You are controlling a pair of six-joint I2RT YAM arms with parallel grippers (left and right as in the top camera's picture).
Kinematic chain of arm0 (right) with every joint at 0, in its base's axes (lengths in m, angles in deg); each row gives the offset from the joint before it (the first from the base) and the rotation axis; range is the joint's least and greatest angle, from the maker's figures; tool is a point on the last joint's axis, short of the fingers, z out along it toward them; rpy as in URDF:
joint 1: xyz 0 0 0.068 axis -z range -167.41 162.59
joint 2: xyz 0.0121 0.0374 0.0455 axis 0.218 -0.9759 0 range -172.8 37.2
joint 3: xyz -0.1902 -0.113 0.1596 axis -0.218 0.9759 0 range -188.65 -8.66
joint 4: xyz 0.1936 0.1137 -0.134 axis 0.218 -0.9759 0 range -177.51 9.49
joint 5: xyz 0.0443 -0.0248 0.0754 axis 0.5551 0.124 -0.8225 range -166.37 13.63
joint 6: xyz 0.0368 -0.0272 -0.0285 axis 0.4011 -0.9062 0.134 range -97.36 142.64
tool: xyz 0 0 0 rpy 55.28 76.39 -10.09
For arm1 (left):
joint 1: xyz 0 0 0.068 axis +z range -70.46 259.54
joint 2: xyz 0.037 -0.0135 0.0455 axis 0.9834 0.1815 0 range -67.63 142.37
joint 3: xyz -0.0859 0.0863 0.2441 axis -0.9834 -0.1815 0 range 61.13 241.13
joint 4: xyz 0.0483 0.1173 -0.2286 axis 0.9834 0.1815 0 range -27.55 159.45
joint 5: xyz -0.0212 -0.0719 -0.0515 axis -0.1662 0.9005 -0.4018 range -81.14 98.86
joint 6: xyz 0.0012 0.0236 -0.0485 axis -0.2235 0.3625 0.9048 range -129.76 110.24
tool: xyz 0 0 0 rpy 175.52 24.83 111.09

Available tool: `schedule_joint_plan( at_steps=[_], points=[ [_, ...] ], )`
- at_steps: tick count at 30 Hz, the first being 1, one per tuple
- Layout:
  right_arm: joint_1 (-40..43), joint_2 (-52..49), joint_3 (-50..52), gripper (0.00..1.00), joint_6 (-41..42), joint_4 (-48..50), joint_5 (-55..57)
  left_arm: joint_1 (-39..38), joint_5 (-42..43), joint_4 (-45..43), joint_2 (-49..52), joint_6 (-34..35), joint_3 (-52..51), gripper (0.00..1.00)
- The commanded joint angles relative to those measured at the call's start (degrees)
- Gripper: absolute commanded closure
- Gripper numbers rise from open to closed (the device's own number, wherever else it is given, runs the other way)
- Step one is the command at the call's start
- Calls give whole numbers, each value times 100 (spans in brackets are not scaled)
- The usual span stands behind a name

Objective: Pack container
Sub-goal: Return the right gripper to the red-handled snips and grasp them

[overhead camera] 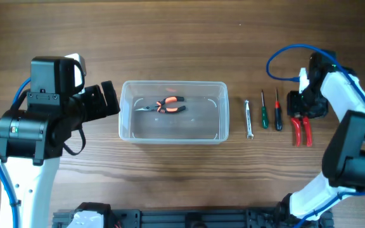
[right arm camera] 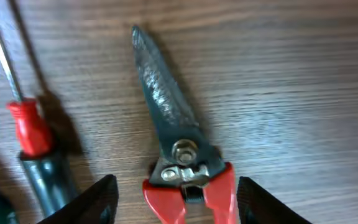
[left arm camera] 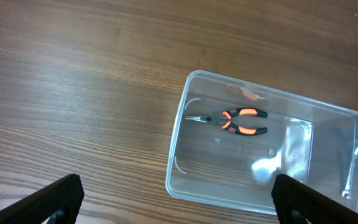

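Observation:
The clear plastic container (overhead camera: 173, 111) sits mid-table and holds orange-handled needle-nose pliers (overhead camera: 167, 106); both also show in the left wrist view, the container (left arm camera: 185, 149) and the pliers (left arm camera: 238, 121). My left gripper (overhead camera: 109, 100) is open and empty just left of the container; its fingers (left arm camera: 179, 202) are up in the air beside the tub. My right gripper (overhead camera: 307, 104) is open and low over the red-handled snips (overhead camera: 301, 130), its fingers (right arm camera: 179, 202) either side of the snips' pivot and handles (right arm camera: 188, 180).
Between the container and the snips lie a silver wrench (overhead camera: 248, 118), a green-handled screwdriver (overhead camera: 263, 111) and a red-and-black screwdriver (overhead camera: 277, 112), the last also in the right wrist view (right arm camera: 33, 143). A blue cable loops above the right arm (overhead camera: 284, 63).

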Motion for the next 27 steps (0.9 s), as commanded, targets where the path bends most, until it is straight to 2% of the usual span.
schedule_joint_plan(
  at_steps=[1,7,12,15,17,24,27],
  points=[
    [13,-160,-15,40,-142,44,-577,37,92,-20,-37,-94,46,0],
    [15,-160,-15,39,-111,129,-658,35,92,-20,-37,-94,46,0],
    [13,-136,-22,49,817,46,-992,35,92,-20,-37,-94,46,0],
    [13,-92,-22,56,758,-138,-1132,37,92,-20,-37,-94,46,0],
    [15,55,-20,56,745,-160,-994,35,92,-20,-37,-94,46,0],
    [13,2210,-11,51,785,-505,-754,37,92,-20,-37,-94,46,0],
    [13,2669,442,46,962,-535,-758,37,92,-20,-37,-94,46,0]
  ],
)
